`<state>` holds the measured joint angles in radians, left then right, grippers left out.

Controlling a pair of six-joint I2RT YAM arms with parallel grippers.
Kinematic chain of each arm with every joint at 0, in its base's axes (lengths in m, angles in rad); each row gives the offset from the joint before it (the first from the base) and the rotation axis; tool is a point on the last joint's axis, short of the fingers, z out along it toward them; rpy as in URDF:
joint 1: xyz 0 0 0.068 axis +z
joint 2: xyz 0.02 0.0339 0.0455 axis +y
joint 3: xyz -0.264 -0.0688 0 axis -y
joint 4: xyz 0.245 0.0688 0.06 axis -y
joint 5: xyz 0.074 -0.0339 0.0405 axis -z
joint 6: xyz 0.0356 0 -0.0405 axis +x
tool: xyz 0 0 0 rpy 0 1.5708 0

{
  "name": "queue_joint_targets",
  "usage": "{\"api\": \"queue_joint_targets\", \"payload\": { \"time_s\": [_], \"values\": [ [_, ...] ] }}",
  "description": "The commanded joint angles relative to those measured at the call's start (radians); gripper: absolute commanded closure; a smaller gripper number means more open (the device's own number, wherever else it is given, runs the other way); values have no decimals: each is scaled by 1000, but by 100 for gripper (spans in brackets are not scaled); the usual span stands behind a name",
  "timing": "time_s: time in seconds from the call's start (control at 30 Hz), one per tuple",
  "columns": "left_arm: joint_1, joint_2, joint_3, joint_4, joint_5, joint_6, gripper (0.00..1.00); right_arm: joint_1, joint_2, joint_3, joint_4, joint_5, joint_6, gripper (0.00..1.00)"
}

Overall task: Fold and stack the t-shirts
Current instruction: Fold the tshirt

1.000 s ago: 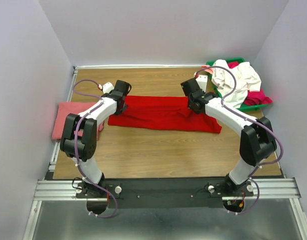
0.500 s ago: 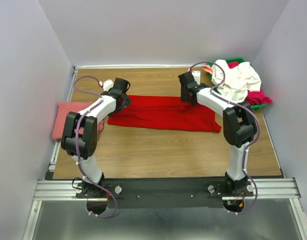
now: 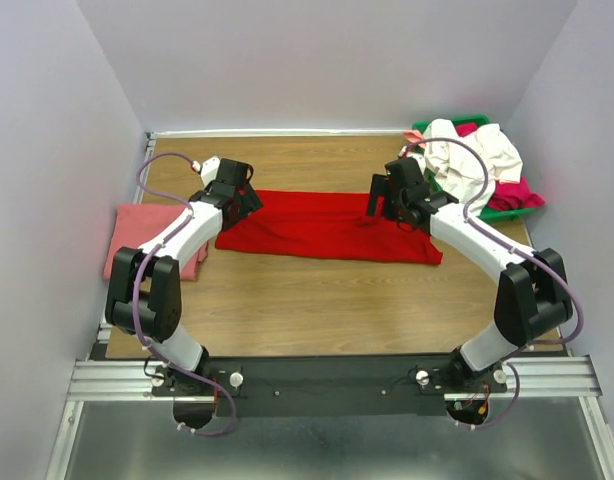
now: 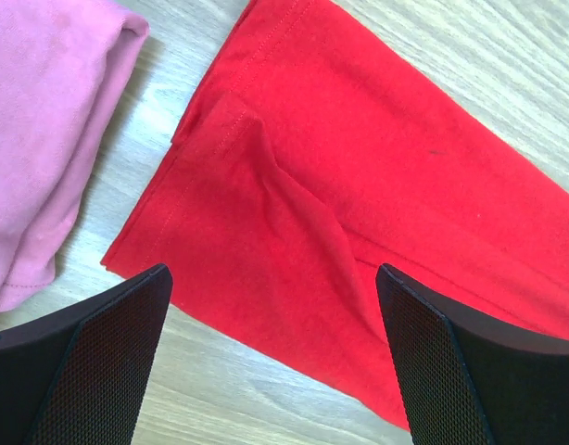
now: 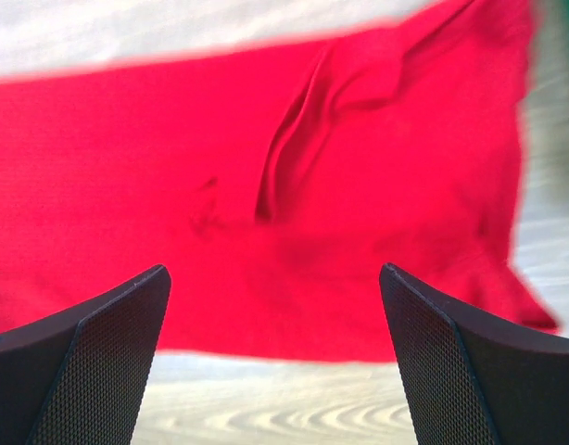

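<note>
Both arms have let go within the last second. My left fingers (image 4: 99,371) and right fingers (image 5: 90,362) were pinched shut at the two ends of the red t-shirt (image 3: 327,225). Now they stand wide apart above it, holding nothing.

The red t-shirt lies flat on the desk (image 3: 337,300) as a long band, with a raised crease near each end. I judge its lengthwise fold done. It has yet to be folded crosswise and carried to the stack.

Just left of the red t-shirt sits the salmon-pink t-shirt (image 3: 127,235), already folded square. Off its far right corner, the white t-shirt (image 3: 477,160) and magenta t-shirt (image 3: 515,195) lie heaped in the green tray (image 3: 420,128), unfolded.
</note>
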<state>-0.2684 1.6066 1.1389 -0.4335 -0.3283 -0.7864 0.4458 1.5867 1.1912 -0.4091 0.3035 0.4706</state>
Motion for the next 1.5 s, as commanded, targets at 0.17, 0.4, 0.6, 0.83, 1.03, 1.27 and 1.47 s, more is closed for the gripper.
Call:
{"api": "queue_joint_targets", "payload": {
  "time_s": [0.17, 0.4, 0.6, 0.83, 1.03, 1.27, 1.47],
  "values": [
    [1, 36, 21, 58, 46, 38, 2, 2, 77, -76, 130, -279, 46, 0],
    [3, 88, 33, 62, 44, 52, 2, 2, 301, 71, 201, -293, 54, 0],
    [3, 70, 24, 53, 26, 56, 2, 4, 490, 323, 201, -267, 48, 0],
    [3, 42, 18, 58, 31, 56, 1, 4, 423, 319, 201, -282, 48, 0],
    [1, 152, 105, 120, 158, 131, 1, 1, 190, 30, 187, -69, 94, 0],
    [1, 314, 199, 203, 422, 191, 2, -27, -85, -333, 173, 36, 232, 0],
    [0, 360, 142, 230, 431, 168, 2, -85, -18, -346, 174, 29, 232, 0]
  ]
}}
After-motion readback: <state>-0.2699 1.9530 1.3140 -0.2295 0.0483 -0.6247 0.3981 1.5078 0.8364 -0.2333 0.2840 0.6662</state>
